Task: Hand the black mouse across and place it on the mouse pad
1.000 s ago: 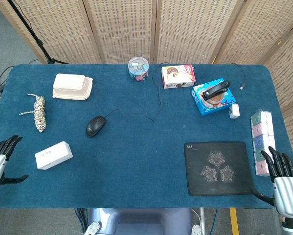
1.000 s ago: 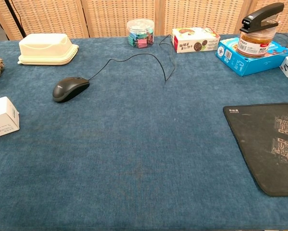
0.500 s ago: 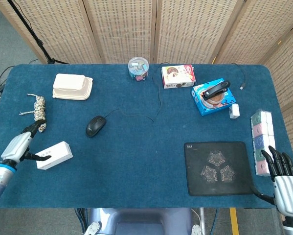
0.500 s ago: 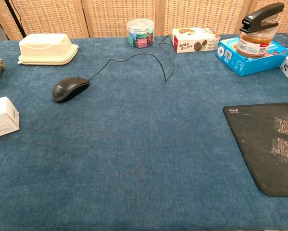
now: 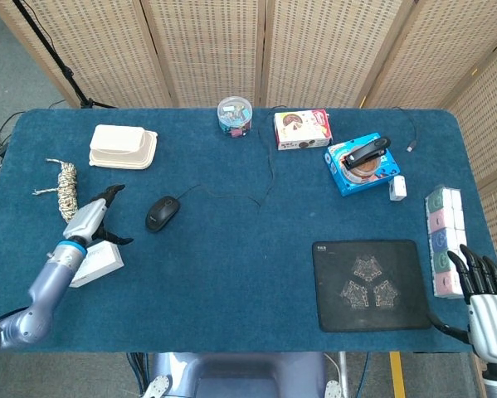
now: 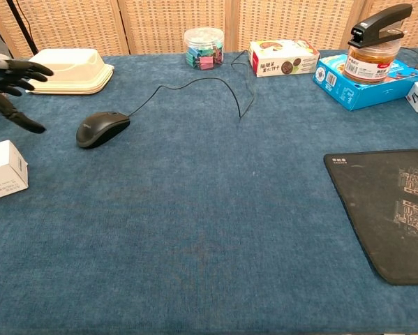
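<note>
Woven folding screens (image 5: 231,50) stand behind the blue table (image 5: 231,274) I am working over. Taking the black mouse (image 5: 162,212) as my landmark: it lies on the cloth left of centre, its cable (image 6: 195,87) trailing away toward the far edge. My left hand (image 5: 95,217) hovers just to the left of the mouse, not touching it, fingers spread wide with nothing in them. Nearer to me than that hand, a white box (image 5: 95,264) sits partly under my forearm. Farther left of the mouse lies a coil of rope (image 5: 66,191), and beyond the mouse, toward the screens, a cream container (image 5: 122,147). The mouse pad (image 5: 367,284) lies well to the right of the mouse, near the front edge. My right hand (image 5: 480,303) waits past the pad's right side, off the table corner, fingers apart and empty.
</note>
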Available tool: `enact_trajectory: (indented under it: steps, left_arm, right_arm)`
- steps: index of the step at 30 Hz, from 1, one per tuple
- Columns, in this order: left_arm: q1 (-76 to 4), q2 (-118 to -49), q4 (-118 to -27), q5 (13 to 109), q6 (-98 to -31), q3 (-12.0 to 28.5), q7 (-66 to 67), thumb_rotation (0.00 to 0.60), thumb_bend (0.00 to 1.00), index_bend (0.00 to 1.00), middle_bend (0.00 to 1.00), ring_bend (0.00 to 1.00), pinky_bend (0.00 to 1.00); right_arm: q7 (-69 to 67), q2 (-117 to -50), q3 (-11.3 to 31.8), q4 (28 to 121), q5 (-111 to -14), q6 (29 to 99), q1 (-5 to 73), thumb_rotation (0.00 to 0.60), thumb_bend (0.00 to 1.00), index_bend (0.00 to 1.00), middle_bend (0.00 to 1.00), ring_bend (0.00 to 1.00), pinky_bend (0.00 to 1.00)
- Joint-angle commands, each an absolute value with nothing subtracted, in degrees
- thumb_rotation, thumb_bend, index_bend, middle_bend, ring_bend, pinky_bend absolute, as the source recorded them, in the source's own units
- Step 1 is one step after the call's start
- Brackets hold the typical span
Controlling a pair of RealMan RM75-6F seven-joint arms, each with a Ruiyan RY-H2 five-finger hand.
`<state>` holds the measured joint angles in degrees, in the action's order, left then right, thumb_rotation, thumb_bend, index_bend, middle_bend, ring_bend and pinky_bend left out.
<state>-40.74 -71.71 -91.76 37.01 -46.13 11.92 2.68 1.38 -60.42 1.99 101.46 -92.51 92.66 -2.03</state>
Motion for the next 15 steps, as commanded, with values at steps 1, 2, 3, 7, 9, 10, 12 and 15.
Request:
enact_trajectory:
  steps: [1,2,3,7,9,10,12,15]
  left_arm:
    - [-45.03,-77.20,-88.46,30.46,-49.17,11.88,8.58,0.600,0.05,0.00,0.00,0.00,0.06]
    - [-45.88,-78.44,-87.64,29.20,-50.12,11.92,10.07,0.600,0.06,0.00,0.00,0.00,0.06]
    - [-46.49,-79.50,-86.97,28.05,-51.07,12.03,11.23,0.600,0.06,0.00,0.00,0.00,0.08]
    - [-48.47,-83.83,-84.64,25.17,-54.22,12.91,14.68,0.600,0.07,0.00,0.00,0.00,0.16]
    - [-49.10,-85.18,-83.87,24.18,-55.18,13.17,16.02,0.600,0.07,0.00,0.00,0.01,0.18]
    - [-49.49,-86.02,-83.32,23.67,-55.84,13.35,16.86,0.600,0.07,0.00,0.00,0.02,0.19]
    - [-50.23,-87.91,-81.87,22.83,-57.18,13.84,18.30,0.600,0.07,0.00,0.00,0.03,0.20]
    - [-50.94,-90.07,-80.22,21.39,-58.11,14.72,19.80,0.600,0.08,0.00,0.00,0.06,0.22]
  right_arm:
    - [0.84,-60.20,2.06,101.46,-92.29,92.49,-1.95,0.600,0.00,0.00,0.00,0.00,0.00]
    - [0.61,-60.13,2.09,101.44,-92.17,92.44,-1.93,0.600,0.00,0.00,0.00,0.00,0.00]
    - [0.42,-60.07,2.10,101.41,-92.10,92.38,-1.90,0.600,0.00,0.00,0.00,0.00,0.00]
    - [-0.51,-59.78,2.28,101.35,-91.57,92.10,-1.77,0.600,0.00,0.00,0.00,0.00,0.00]
    - [-0.87,-59.64,2.34,101.32,-91.39,92.07,-1.76,0.600,0.00,0.00,0.00,0.00,0.00]
    - [-1.04,-59.57,2.38,101.28,-91.29,92.05,-1.75,0.600,0.00,0.00,0.00,0.00,0.00]
    - [-1.45,-59.44,2.44,101.23,-91.09,91.99,-1.73,0.600,0.00,0.00,0.00,0.00,0.00]
    - [-1.95,-59.22,2.52,101.15,-90.82,91.94,-1.72,0.600,0.00,0.00,0.00,0.00,0.00]
